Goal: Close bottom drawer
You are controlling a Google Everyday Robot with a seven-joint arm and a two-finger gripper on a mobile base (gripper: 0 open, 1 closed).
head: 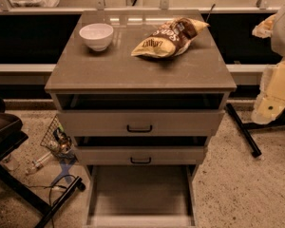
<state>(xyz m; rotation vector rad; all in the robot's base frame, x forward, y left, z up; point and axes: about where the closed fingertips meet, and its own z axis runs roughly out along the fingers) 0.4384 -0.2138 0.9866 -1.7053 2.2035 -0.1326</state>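
Observation:
The bottom drawer (pixel 140 196) is pulled far out of the cabinet (pixel 133 75) toward the lower edge of the view. Its long flat tray looks empty, and its front rim (pixel 140 221) lies at the very bottom of the frame. Its handle is hidden. Above it, the middle drawer (pixel 140 155) and the top drawer (pixel 140 122) stand partly open, each with a black bar handle. Pale links of my arm (pixel 275 87) show at the right edge, well away from the drawers. My gripper is in view there, open.
A white bowl (pixel 96 35) and a chip bag (pixel 168 37) sit on the cabinet top. A wire basket (pixel 57 139) and cables lie on the floor at the left beside a dark stand (pixel 9 137). A black bar (pixel 243 129) lies on the floor at the right.

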